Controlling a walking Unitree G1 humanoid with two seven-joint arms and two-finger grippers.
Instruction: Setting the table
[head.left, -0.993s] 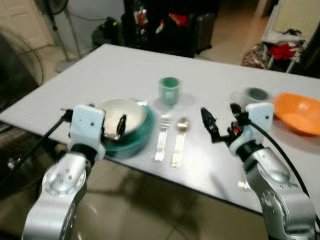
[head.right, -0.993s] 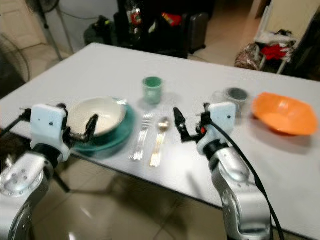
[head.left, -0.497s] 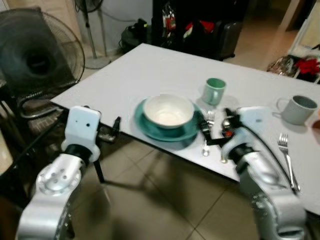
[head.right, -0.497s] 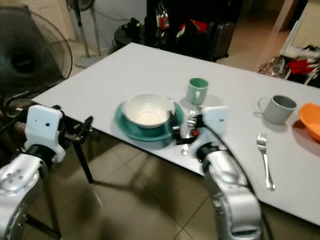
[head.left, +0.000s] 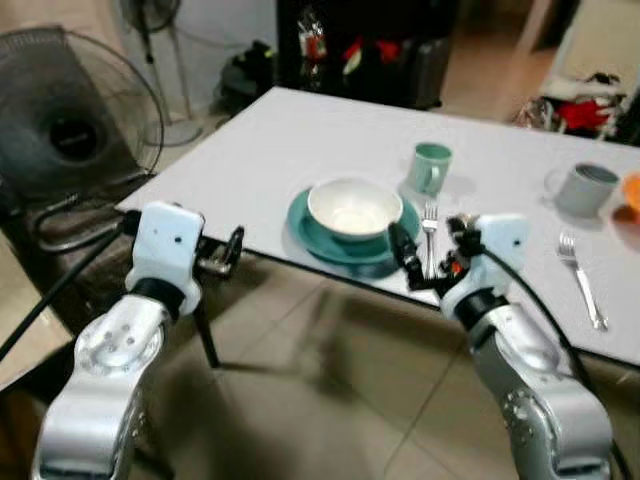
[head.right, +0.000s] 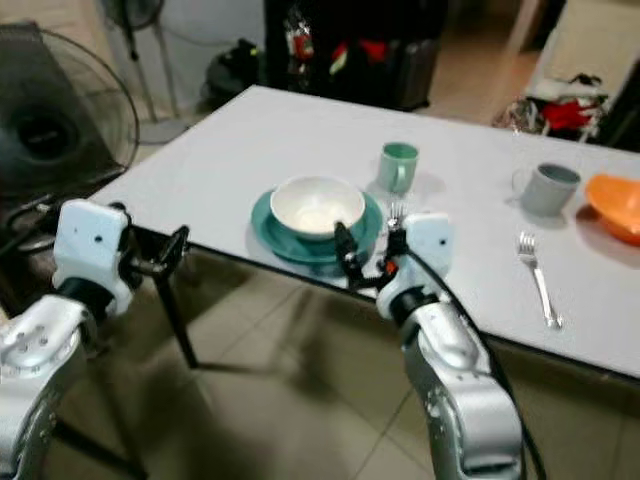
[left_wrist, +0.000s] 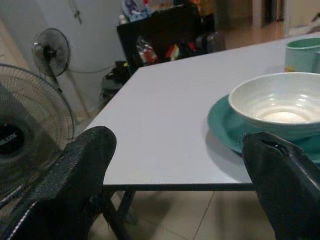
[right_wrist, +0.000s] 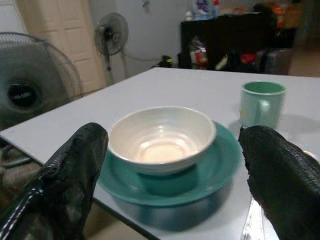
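A white bowl (head.left: 355, 207) sits on a teal plate (head.left: 310, 225) near the white table's (head.left: 250, 150) front edge. Behind it stands a green mug (head.left: 430, 167), and a fork (head.left: 430, 215) lies beside the plate. My right gripper (head.left: 428, 258) hovers open and empty at the table edge, just right of the plate; its fingers (right_wrist: 70, 180) frame the bowl (right_wrist: 160, 137) in the right wrist view. My left gripper (head.left: 225, 255) is open and empty off the table's near left corner, its fingers (left_wrist: 75, 185) spread wide.
A grey mug (head.left: 580, 188), a second fork (head.left: 582, 275) and an orange bowl (head.right: 615, 205) lie further right on the table. A standing fan (head.left: 60, 120) is on the left, with dark luggage behind the table. Tiled floor lies below me.
The whole picture has shifted: the camera pulled back and swung, so the table now sits farther off with more floor showing. Both grippers stay open and empty.
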